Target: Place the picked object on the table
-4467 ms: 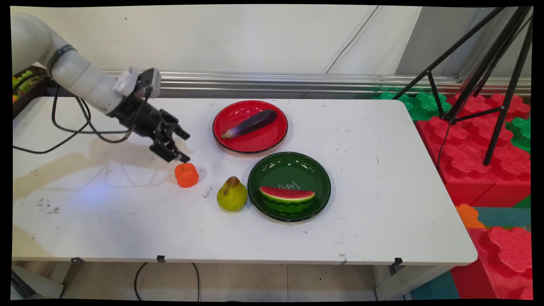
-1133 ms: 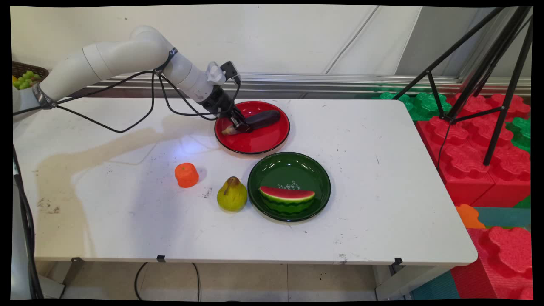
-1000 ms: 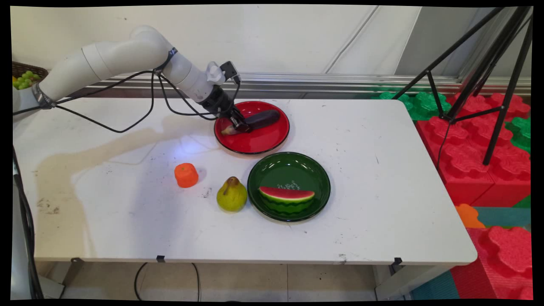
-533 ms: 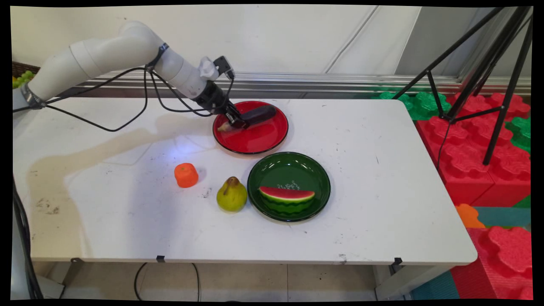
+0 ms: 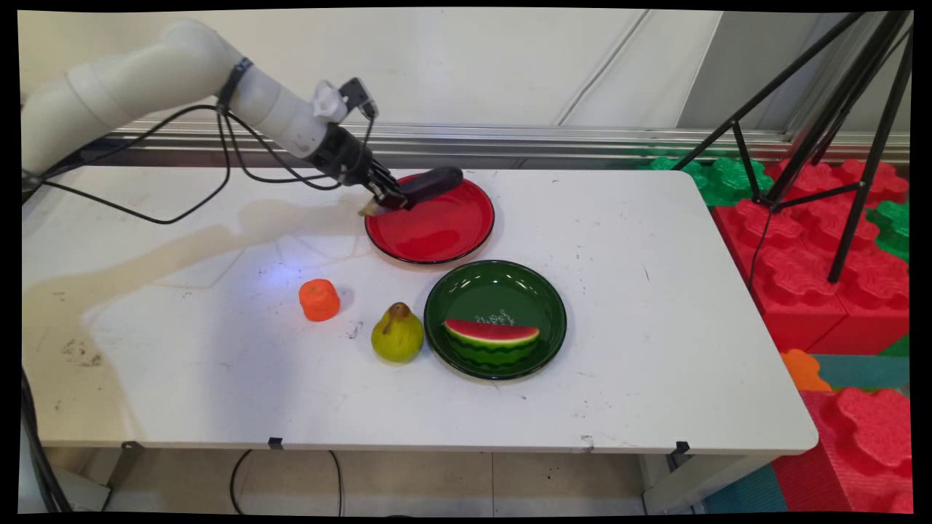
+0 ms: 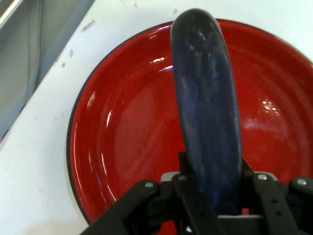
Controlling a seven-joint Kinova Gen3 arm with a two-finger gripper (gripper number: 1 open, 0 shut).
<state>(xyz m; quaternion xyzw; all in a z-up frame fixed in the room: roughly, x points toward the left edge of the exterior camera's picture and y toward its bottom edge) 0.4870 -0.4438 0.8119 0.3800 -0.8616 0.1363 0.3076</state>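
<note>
My gripper [image 5: 388,198] is shut on a dark purple eggplant [image 5: 429,183] near its pale stem end and holds it in the air over the back left rim of the red plate [image 5: 437,229]. In the hand view the eggplant [image 6: 208,107] runs straight up from between the fingers [image 6: 188,196], with the red plate [image 6: 122,132] below it. The plate has nothing else on it.
A green plate [image 5: 539,306] with a watermelon slice [image 5: 491,340] lies in front of the red one. A yellow-green pear [image 5: 397,335] and a small orange fruit [image 5: 319,299] stand to its left. A tripod [image 5: 837,109] and red and green foam blocks [image 5: 823,255] are off the table's right end.
The gripper went from the orange fruit to the red plate, shut on the eggplant there and has lifted it up and to the left a little, still over the plate.
</note>
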